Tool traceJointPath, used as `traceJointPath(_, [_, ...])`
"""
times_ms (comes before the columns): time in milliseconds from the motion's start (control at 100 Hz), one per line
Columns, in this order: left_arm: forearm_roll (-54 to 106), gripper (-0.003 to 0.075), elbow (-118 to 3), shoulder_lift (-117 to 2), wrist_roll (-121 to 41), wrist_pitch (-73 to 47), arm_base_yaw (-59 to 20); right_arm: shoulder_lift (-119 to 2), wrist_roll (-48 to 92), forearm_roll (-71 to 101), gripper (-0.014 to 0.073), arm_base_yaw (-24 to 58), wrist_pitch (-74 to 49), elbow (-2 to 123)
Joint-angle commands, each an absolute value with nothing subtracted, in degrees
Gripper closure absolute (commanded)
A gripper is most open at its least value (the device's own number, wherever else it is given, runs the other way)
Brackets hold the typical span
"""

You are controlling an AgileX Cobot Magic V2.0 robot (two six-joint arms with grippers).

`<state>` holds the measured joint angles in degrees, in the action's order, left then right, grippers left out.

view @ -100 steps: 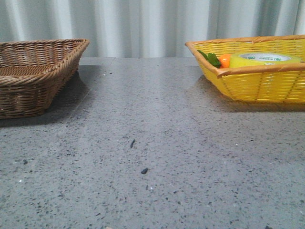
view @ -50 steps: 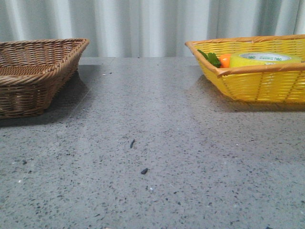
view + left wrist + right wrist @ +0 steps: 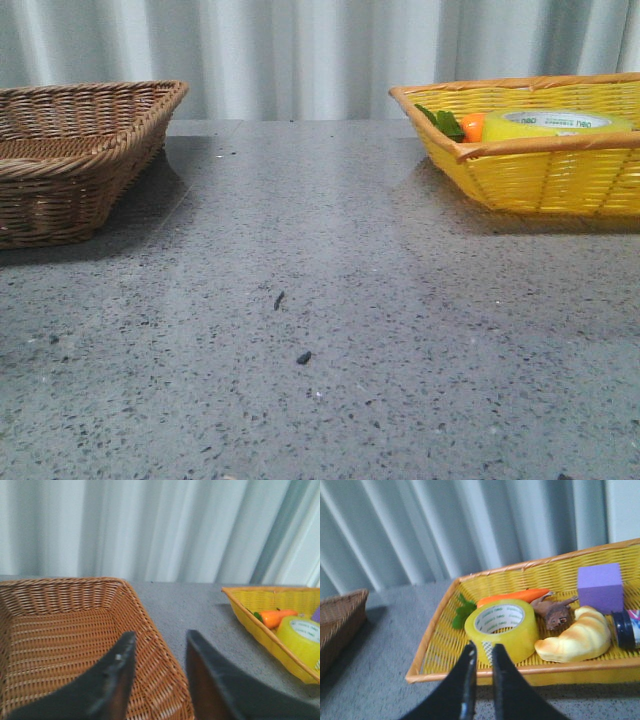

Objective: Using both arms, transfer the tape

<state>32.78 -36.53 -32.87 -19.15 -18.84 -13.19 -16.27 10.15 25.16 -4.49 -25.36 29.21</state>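
Right wrist view: wide roll of translucent yellow packing tape with white printed core [image 3: 501, 629] lies flat in the yellow woven basket [image 3: 440, 652], touching the orange carrot [image 3: 510, 598]. Right gripper [image 3: 482, 657] hovers near it — fingers nearly closed, empty. Left gripper [image 3: 159, 652] parted, empty, over the brown wicker basket [image 3: 60, 625]. Roll likely light, rigid, smooth-sided — best pinched across the wall, one finger inside the core.

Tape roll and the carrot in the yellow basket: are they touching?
Cannot tell. In the right wrist view the tape stands directly in front of the carrot, hiding any gap. The left wrist view is too blurred to settle it.
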Motion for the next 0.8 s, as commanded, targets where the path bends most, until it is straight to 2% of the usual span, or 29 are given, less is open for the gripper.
traceJointPath(0, [33.1, 0.0354, -42.8, -38.2, -18.9, -19.3, -13.6, -22.9, 13.6, 24.7, 0.0449, -3.5, -27.4, 37.6])
traceJointPath(90, [33.4, 0.0349, -44.9, -40.1, -18.9, -20.6, -13.7, -27.3, 14.3, 24.7, 0.0298, -1.4, -30.4, 44.0])
traceJointPath(190, [33.4, 0.0349, -45.0, -40.1, -18.9, -20.4, -15.2, -34.3, 18.4, 24.7, 0.0207, 1.7, -36.0, 51.5])
traceJointPath(510, [33.4, 0.0352, -45.0, -40.1, -18.9, -21.0, -18.8, -63.6, 18.3, 20.4, 0.0205, 9.1, -57.6, 77.5])
traceJointPath(790, [33.4, 0.0352, -45.0, -40.1, -18.9, -21.3, -18.8, -87.3, 9.7, 4.5, 0.0205, 13.4, -65.6, 91.8])
